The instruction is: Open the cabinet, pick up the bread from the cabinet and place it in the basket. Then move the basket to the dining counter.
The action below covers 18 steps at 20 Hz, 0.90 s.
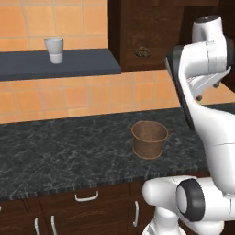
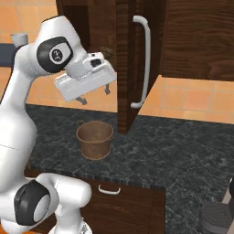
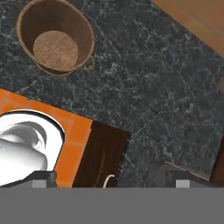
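Note:
The cabinet (image 1: 156,32) stands open, its door (image 2: 125,68) swung out edge-on with the long silver handle (image 2: 145,64) facing right. Inside on the shelf lies the bread (image 1: 142,52), a small brown lump, partly hidden behind the hand in the right base view. My gripper (image 2: 95,96) hangs open and empty, pointing down, above the basket (image 2: 94,138) and below the bread's level. The round woven basket (image 1: 149,139) sits upright and empty on the black counter; the hand view looks into the basket (image 3: 54,37) from above. The dining counter is out of view.
A white cup (image 1: 54,49) stands on a dark wall shelf (image 1: 82,64) at the left. The black speckled counter (image 1: 69,151) runs in front of an orange tiled wall, with low dark cabinets (image 1: 87,206) below. The open door overhangs the counter just right of the basket.

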Motion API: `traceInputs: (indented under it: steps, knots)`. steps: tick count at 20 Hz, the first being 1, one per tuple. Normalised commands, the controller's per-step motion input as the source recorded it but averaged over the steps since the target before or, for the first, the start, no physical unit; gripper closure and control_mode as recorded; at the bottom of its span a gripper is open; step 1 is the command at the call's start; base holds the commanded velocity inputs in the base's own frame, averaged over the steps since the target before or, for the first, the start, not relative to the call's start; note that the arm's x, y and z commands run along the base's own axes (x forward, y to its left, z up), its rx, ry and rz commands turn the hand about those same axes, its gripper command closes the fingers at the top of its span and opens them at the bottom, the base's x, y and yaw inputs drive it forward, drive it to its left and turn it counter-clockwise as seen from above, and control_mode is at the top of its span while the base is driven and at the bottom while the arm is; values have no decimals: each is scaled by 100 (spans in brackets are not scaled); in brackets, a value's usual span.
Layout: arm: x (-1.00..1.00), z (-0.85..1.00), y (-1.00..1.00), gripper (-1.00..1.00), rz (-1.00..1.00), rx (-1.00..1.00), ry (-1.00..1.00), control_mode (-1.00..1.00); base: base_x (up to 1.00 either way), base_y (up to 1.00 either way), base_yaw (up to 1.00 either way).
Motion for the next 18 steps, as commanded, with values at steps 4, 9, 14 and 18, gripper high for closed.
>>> traceInputs:
  steps: [4, 9, 14, 18]
  knots:
    - [30, -40, 11, -100, -5, 36, -45, -100, 0, 0, 0]
    - [22, 0, 12, -100, 0, 20, -58, -100, 0, 0, 0]
    - [40, 23, 59, -100, 0, 9, -51, -100, 0, 0, 0]
    - [42, 55, 32, -100, 0, 12, -24, -100, 0, 0, 0]
